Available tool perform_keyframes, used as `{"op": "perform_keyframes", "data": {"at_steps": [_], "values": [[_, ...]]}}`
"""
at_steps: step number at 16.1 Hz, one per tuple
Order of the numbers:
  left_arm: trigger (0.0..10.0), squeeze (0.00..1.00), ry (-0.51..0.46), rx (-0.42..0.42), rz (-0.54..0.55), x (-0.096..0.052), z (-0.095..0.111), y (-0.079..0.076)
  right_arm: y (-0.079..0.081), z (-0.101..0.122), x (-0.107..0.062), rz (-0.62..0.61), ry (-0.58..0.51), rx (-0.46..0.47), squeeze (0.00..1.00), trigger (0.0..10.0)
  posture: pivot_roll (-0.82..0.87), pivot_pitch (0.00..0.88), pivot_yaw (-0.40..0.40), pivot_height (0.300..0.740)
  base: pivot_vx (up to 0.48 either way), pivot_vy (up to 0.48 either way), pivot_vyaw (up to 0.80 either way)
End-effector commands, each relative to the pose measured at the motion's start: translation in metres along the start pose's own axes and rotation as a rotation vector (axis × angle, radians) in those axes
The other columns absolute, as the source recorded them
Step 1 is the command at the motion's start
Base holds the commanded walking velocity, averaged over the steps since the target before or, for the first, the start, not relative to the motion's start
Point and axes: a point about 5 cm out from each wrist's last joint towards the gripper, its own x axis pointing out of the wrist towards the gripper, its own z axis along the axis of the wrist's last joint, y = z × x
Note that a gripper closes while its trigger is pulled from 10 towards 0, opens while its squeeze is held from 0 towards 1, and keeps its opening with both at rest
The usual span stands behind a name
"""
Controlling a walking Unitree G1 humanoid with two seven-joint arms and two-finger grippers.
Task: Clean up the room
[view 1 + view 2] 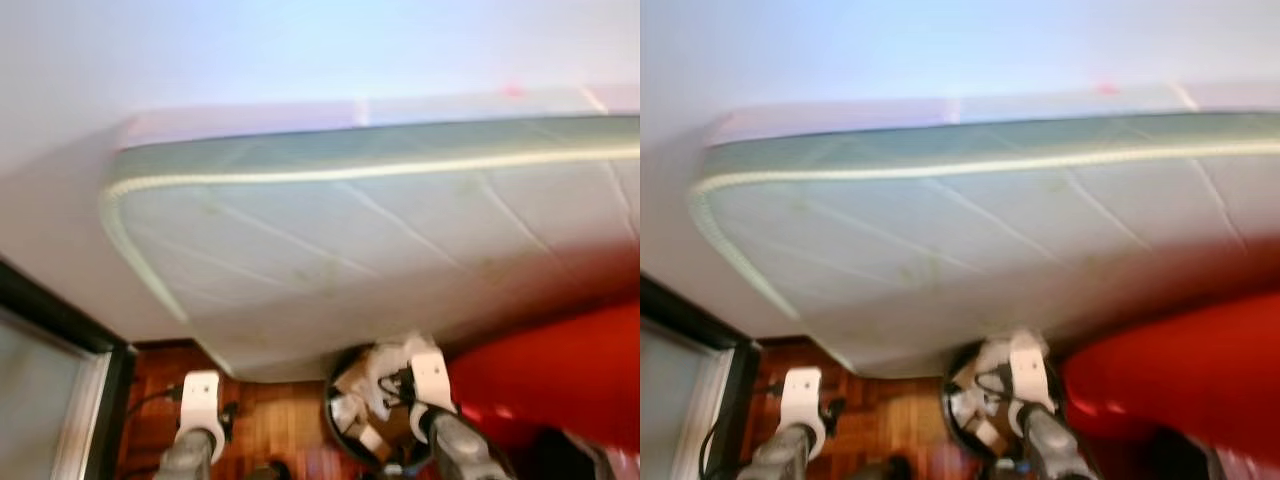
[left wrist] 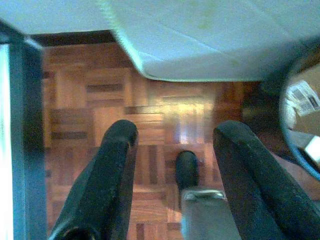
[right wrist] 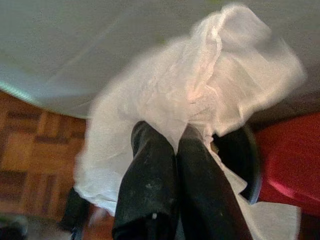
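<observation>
My right gripper (image 3: 172,137) is shut on a crumpled white plastic bag (image 3: 200,95), which hangs over a round black bin (image 1: 375,420) holding cardboard and paper scraps. In the eye views the right wrist (image 1: 432,380) hovers just above the bin, by the edge of a bare mattress (image 1: 380,240). My left gripper (image 2: 172,137) is open with nothing between its fingers, hanging above the parquet floor (image 2: 100,105); its wrist (image 1: 200,398) is to the left of the bin.
The pale quilted mattress leans tilted against the white wall (image 1: 300,50) and stands behind the bin. A red piece of furniture (image 1: 560,370) lies at the right. A dark door frame (image 1: 60,320) with a glass panel stands at the left.
</observation>
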Motion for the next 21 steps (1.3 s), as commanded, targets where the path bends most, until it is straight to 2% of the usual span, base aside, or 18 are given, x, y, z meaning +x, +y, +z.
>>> {"op": "perform_keyframes", "data": {"at_steps": [1, 5, 10, 16, 21], "values": [[10.0, 0.0, 0.02, -0.021, -0.012, -0.003, -0.009, -0.002, 0.0, -0.02, -0.007, -0.003, 0.059, 0.033, 0.0, 10.0, -0.03, 0.247, -0.036, 0.74, 0.0, 0.0, 0.0], [10.0, 0.0, -0.094, -0.032, -0.048, 0.005, 0.022, -0.013, 0.002, -0.02, -0.008, 0.017, 0.044, 0.034, 0.0, 10.0, -0.03, 0.26, -0.04, 0.74, 0.0, 0.0, 0.0], [10.0, 0.0, -0.117, -0.037, -0.059, 0.005, 0.027, -0.016, 0.002, -0.023, -0.009, 0.016, 0.058, 0.024, 0.0, 10.0, -0.02, 0.271, -0.039, 0.74, 0.0, 0.0, 0.0], [10.0, 0.0, -0.151, -0.041, -0.071, 0.005, 0.032, -0.018, 0.002, -0.03, -0.011, 0.018, 0.08, 0.013, 0.0, 10.0, -0.01, 0.286, -0.042, 0.691, 0.0, 0.0, 0.0], [10.0, 0.0, -0.209, -0.053, -0.09, 0.007, 0.046, -0.024, 0.001, -0.032, -0.013, 0.02, 0.073, 0.01, 0.0, 10.0, -0.01, 0.293, -0.048, 0.683, 0.0, 0.0, 0.0]]}}
